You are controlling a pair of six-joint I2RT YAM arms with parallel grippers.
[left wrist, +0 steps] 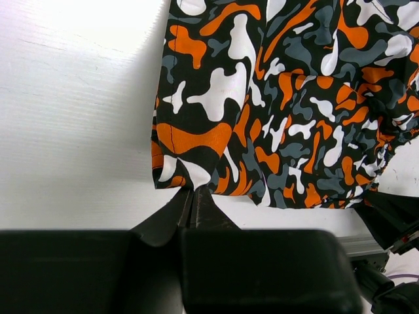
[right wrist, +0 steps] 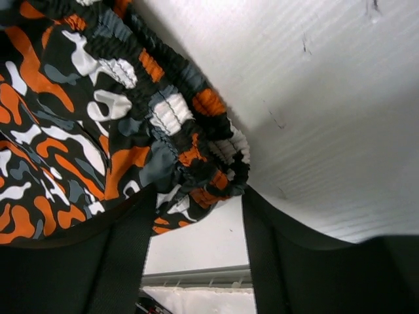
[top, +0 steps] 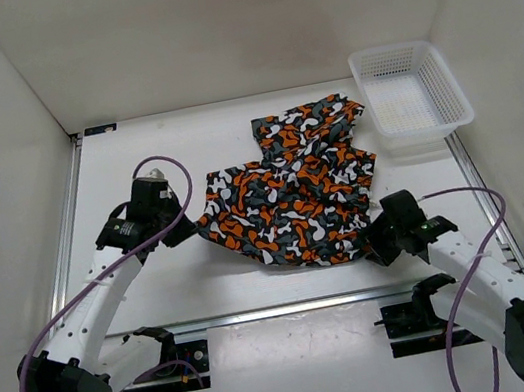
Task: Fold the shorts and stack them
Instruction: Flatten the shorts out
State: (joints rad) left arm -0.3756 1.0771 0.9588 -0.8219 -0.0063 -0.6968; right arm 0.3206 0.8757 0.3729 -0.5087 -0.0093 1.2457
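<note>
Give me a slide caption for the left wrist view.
Left gripper closed on the hem of the camouflage shorts, lying on a white table.

The shorts (top: 292, 196) lie mid-worktop (top: 133, 158) between both claws. The left claw (top: 185, 232) is at their left hem, and the right claw (top: 376, 237) is at their near-right corner, astride the waistband. The basket (top: 446, 87) sits behind and to the right, just beside them.

Bright, even overhead light floods the white flat surface (top: 160, 305), burning out to glare at 11 o'clock in the left wrist view. The orange, black, grey and white camouflage fabric shorts (top: 293, 201) stay sharp and cast faint shadows. The black left end effector (left wrist: 193, 199) blurs at 6 o'clock.
</note>
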